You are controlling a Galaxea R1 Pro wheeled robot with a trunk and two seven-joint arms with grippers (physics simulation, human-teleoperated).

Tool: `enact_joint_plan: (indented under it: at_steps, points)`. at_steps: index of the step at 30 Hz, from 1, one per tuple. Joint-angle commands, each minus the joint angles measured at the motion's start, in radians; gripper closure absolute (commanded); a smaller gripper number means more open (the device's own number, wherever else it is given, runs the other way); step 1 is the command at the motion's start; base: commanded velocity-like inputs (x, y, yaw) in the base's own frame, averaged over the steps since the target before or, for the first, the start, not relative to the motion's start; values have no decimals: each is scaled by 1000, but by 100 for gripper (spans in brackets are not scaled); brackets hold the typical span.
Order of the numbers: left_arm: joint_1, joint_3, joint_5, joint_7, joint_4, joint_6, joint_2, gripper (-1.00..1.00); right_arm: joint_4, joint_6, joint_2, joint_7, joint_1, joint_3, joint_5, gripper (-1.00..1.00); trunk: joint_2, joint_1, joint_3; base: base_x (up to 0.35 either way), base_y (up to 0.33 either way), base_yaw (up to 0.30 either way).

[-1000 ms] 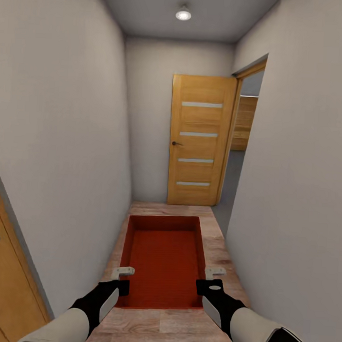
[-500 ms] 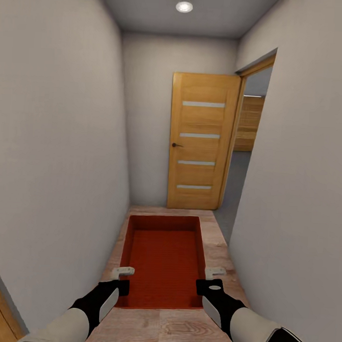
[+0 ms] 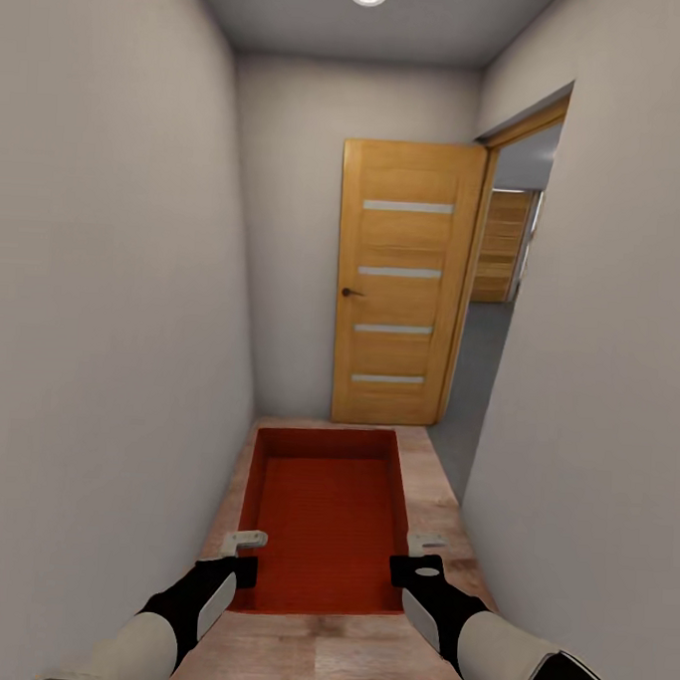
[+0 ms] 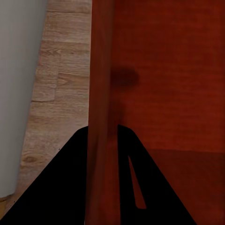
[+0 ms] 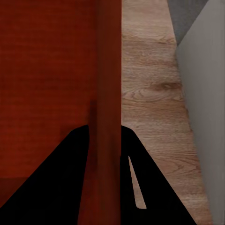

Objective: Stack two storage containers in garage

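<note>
Storage container [image 3: 326,519], carried in a corridor above the wood floor [image 3: 442,495], long axis pointing ahead toward the striped door [image 3: 403,283]. Left tool [image 3: 237,554] and right tool [image 3: 423,556] each clamp a side wall; doorway [image 3: 491,318] lies ahead-right.

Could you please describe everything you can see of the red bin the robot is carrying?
The bin is an orange-red rectangular plastic container with plain walls, no lid and nothing inside. It is held level above the light wood floor of a narrow corridor, its long side pointing ahead toward a wooden door. The left gripper clamps its left wall and the right gripper its right wall, each with one finger inside and one outside.
</note>
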Motion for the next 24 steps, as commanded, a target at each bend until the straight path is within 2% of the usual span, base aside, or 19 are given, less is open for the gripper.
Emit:
enact_joint_plan:
  at_steps: [1, 24]
  points:
    - [-1, 20, -13, 9, -6, -14, 1, 100, 16, 2, -1, -1, 0, -8, -21, 100, -2, 1, -2, 323, 0, 0]
    - [-1, 20, -13, 10, -6, -14, 1, 100, 16, 2, -1, -1, 0, -8, -21, 100, -2, 1, -2, 323, 0, 0]
